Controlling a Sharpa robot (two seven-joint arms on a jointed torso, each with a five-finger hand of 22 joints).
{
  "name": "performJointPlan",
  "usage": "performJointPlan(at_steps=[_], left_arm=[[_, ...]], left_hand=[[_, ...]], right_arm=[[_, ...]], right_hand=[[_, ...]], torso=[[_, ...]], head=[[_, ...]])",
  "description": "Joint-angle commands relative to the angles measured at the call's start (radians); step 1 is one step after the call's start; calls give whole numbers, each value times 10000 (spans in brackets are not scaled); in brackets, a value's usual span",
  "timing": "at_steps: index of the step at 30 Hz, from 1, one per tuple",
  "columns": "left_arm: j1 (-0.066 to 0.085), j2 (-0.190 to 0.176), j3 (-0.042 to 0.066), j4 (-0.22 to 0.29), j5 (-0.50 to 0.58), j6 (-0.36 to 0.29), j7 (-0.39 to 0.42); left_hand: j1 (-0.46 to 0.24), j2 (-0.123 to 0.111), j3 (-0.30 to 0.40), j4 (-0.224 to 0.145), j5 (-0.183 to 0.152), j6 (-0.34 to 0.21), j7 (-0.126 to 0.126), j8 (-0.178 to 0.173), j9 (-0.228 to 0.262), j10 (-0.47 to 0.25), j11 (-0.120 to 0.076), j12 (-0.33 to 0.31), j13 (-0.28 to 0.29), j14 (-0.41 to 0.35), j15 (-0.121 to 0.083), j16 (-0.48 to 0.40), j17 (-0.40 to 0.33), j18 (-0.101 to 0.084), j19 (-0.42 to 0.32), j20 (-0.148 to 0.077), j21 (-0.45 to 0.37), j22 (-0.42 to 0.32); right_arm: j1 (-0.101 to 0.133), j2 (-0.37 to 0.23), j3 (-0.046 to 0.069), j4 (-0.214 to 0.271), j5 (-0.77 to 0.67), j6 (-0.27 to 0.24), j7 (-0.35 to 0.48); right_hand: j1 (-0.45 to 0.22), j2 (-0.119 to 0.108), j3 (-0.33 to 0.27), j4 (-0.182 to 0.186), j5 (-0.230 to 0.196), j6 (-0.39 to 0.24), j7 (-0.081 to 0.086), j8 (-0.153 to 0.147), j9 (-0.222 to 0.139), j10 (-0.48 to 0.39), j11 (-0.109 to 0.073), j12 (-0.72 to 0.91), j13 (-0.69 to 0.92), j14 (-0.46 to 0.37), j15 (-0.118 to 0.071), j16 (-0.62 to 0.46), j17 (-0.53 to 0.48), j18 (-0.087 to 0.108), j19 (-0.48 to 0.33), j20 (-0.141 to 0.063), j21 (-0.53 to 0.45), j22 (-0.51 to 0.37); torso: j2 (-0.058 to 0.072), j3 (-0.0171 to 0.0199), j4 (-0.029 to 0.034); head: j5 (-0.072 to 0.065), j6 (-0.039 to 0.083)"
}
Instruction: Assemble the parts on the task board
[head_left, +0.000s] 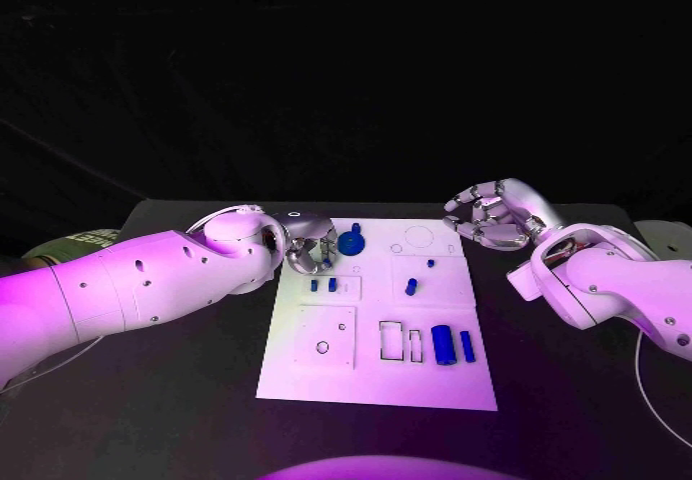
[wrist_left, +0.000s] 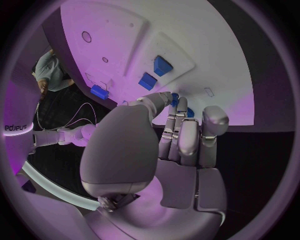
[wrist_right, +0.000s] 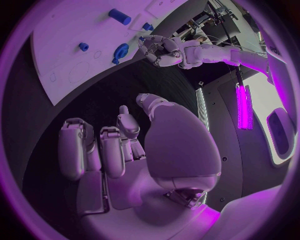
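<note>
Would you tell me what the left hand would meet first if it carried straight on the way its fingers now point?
Probably the round blue part on the task board: the left hand sits beside it, fingers aimed that way, though the gap is hard to judge.

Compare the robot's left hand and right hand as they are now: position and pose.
The left hand is at the task board's far left edge, fingers reaching down beside a round blue part; the right hand hangs off the board past its far right corner. The left hand's fingers are close to blue parts; the right hand's curl over bare black table. Neither plainly holds anything.
</note>
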Motion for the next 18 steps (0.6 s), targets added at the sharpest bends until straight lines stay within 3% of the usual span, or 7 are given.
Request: performJointPlan(at_steps=[1,18], left_arm=[[-6,23,-1,26,27,64,24],[-6,47,-1,6,33,235,-65]], left_hand=[[-46,37,45,-52,-49,73,-14,-59,-6,93,8,-47,-5,41,-40,43,4,-180,46,-13,41,21],[-86,32,54,-93,-52,61,-2,-113,-27,107,20,-157,-25,20,-35,29,-52,-157,-25,-21,-22,-80]], right_arm=[[-6,7,1,2,-77,48,73],[-20,7,1,-9,-77,58,74]], right_hand=[[-52,7,69,4,34,8,-39,53,-14,60,14,17,0,712,-92,-61,1384,65,-18,-49,-32,1385],[-52,7,69,4,34,8,-39,53,-14,60,14,17,0,712,-92,-61,1384,65,-18,-49,-32,1385]], torso=[[-2,2,0],[-6,-4,4]], head=[[-12,-9],[-31,-23]])
